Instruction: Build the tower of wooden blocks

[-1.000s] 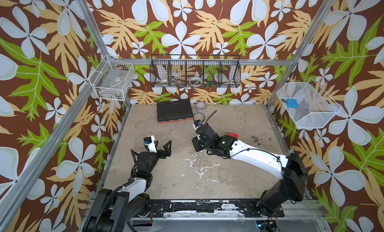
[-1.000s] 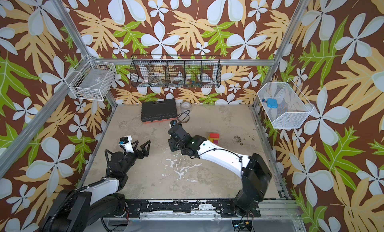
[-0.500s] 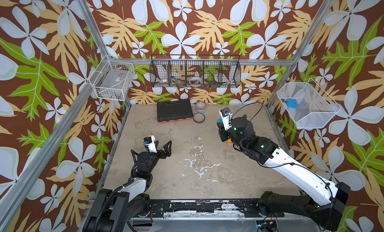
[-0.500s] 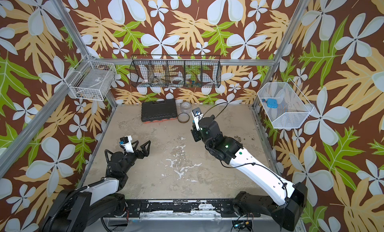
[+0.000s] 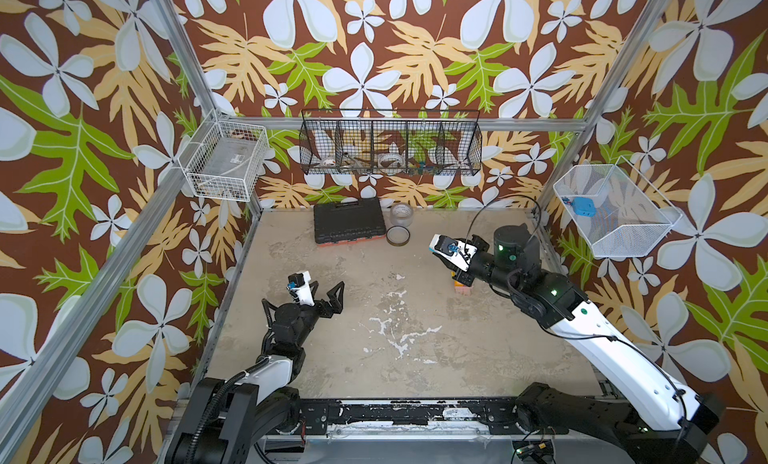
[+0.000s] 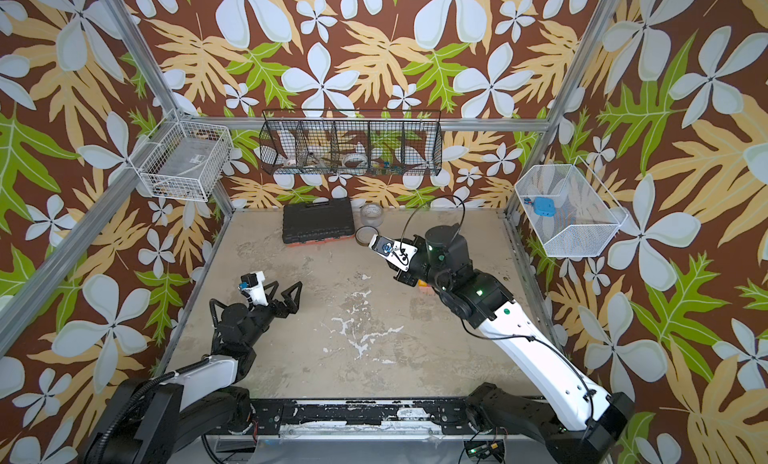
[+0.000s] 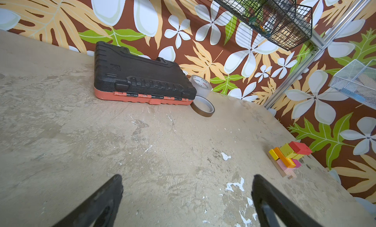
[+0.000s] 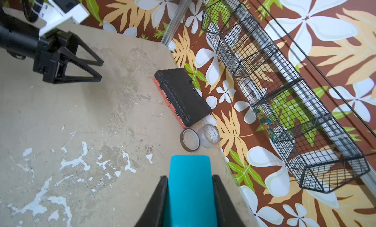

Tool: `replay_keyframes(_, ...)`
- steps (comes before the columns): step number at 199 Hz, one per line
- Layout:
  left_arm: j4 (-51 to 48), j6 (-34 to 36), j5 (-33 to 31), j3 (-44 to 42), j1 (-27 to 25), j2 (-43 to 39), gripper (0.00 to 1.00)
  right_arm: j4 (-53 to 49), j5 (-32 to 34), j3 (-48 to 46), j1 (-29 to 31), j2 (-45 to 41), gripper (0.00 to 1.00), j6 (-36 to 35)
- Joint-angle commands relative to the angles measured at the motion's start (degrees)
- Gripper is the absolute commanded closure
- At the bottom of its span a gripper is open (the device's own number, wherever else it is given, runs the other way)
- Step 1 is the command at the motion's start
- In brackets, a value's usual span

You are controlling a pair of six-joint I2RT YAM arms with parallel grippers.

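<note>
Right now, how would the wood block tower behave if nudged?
The wood block tower would probably shed pieces: blocks sit staggered, the red block apparently overhanging. Smooth painted faces likely slide. Small wooden blocks, so probably light.

Brown floral-print walls (image 5: 374, 46); aluminium frame posts (image 5: 183, 50); scuffed beige tabletop (image 5: 457, 358); wire baskets (image 5: 390, 141) mounted on walls.

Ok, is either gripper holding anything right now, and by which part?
The right gripper holds a teal block, pinched across its two opposite side faces. The left gripper is open and empty.
</note>
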Motion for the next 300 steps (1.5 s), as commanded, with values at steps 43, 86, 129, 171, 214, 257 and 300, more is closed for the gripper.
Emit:
replay_keyframes(43, 2.32, -0.4, 1.37, 0.22, 0.12, 0.31, 0.0, -25.93, -11.88, 9.47, -13.03, 17.18, 1.0, -27.64)
replay_keyframes(86, 2.44, -0.34, 1.7, 0.28, 0.11, 0.61, 0.0, -31.69, -12.42, 10.6, -21.42, 23.97, 1.0, -37.86)
replay_keyframes(129, 2.46, -0.3, 2.22, 0.77, 0.11, 1.49, 0.0, -30.89, -14.02, 10.94, -24.05, 27.04, 1.0, -41.09)
replay_keyframes(171, 2.22, -0.16, 2.66, 1.1, 0.09, 1.8, 0.0, -33.47, -12.36, 14.91, -24.27, 33.55, 1.0, -41.78)
replay_keyframes(214, 2.18, -0.13, 3.02, 1.28, 0.11, 2.23, 0.0, -34.26, -15.01, 17.57, -25.38, 37.7, 1.0, -41.69)
replay_keyframes(257, 1.98, -0.02, 3.28, 1.73, 0.09, 2.83, 0.0, -34.16, -17.55, 18.83, -27.08, 40.12, 1.0, -41.63)
replay_keyframes(300, 1.73, -0.03, 3.5, 2.2, 0.08, 3.34, 0.0, -34.37, -18.92, 19.48, -27.65, 41.39, 0.98, -41.44)
